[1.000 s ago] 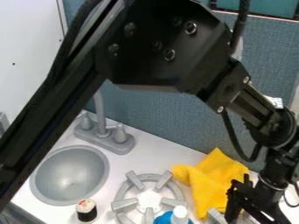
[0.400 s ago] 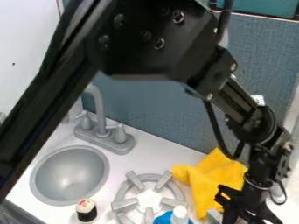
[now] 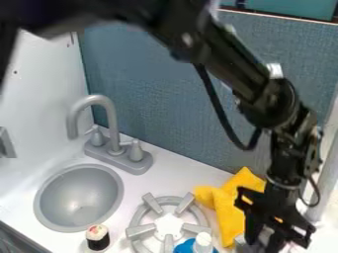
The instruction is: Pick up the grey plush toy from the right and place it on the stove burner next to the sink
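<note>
Where yellow cloth [image 3: 228,217] ends, gripper [image 3: 262,242] hangs; gap separates burner [image 3: 141,231] from sink [image 3: 79,197].

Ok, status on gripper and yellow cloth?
Gripper at right side of yellow cloth, contact unclear. Cloth crumpled beside burner, partly hidden by gripper. Blue-and-white item at burner's near edge.
</note>
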